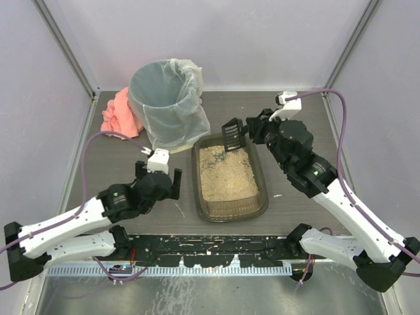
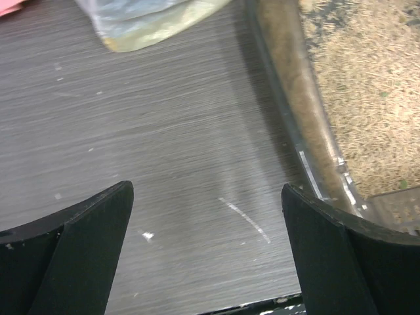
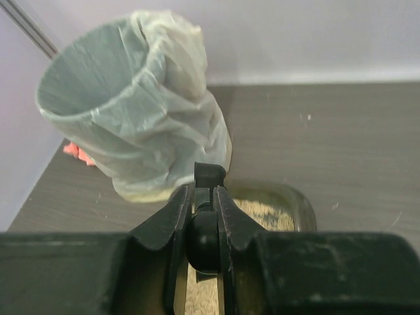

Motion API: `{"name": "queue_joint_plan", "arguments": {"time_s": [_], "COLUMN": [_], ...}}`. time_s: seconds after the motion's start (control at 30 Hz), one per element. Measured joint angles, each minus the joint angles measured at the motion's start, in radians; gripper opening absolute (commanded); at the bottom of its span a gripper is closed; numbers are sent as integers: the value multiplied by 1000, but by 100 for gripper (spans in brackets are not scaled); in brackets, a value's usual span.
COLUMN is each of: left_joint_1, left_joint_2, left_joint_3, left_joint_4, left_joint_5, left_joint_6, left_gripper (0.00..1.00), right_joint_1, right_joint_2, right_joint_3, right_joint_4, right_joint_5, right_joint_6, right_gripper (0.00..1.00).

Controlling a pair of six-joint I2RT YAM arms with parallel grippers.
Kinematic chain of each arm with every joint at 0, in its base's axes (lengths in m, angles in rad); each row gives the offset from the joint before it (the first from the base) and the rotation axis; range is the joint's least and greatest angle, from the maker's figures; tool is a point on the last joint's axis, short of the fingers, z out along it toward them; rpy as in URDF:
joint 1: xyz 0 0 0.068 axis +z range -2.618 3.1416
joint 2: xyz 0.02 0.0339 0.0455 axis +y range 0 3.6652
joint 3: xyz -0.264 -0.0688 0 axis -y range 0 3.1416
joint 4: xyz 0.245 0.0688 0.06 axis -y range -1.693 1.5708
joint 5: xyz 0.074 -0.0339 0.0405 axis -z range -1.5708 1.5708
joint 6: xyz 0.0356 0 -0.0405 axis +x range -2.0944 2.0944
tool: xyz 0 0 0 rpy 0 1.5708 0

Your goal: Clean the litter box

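Top external view is showing me the shallow dark brown-grey plastic litter box (image 1: 231,211) of beige litter lying on the grey table (image 1: 302,125), with my right gripper (image 1: 251,128), jaws pinched shut on the handle of the small black slotted scoop (image 1: 233,134), hanging over the box's far end. I am worrying that the scoop may twist in that narrow pinch and scatter grains past the box's far-left corner, or snag the loose clear liner of the round grey bin (image 1: 164,98) standing just beyond that corner. My left gripper (image 1: 159,176) is moving wide open and empty just left of the box, bracing nothing, and a crumpled pink cloth (image 1: 121,113) is lying far-left of the box, out of the way.
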Motion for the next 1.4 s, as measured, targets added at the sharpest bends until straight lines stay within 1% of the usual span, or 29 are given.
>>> {"name": "queue_joint_plan", "arguments": {"time_s": [0.07,0.13,0.27,0.4,0.53,0.67,0.77,0.97,1.17,1.4], "left_joint_1": [0,0,0,0,0,0,0,0,2,4], "left_joint_2": [68,115,172,266,362,432,477,561,583,585], "left_joint_3": [5,4,-9,-13,-13,-13,-11,-10,5,6], "left_joint_4": [66,133,285,391,456,491,515,542,549,548], "left_joint_5": [32,70,129,176,207,219,226,241,231,226], "left_joint_6": [24,48,70,64,58,53,50,40,43,44], "left_gripper": [89,82,75,71,68,67,64,50,43,40], "right_joint_1": [0,-4,-47,-121,-161,-166,-166,-166,-166,-166], "right_joint_2": [2,14,64,132,204,279,336,403,438,453], "right_joint_3": [-28,-54,-99,-136,-144,-144,-144,-143,-143,-182], "right_joint_4": [-24,-50,-58,-51,-30,0,18,60,116,220], "right_joint_5": [5,8,-18,-66,-79,-74,-52,-17,13,-13], "right_joint_6": [36,74,138,201,243,264,272,284,281,258], "right_gripper": [1,1,1,1,1,1,1,1,1,1]}}
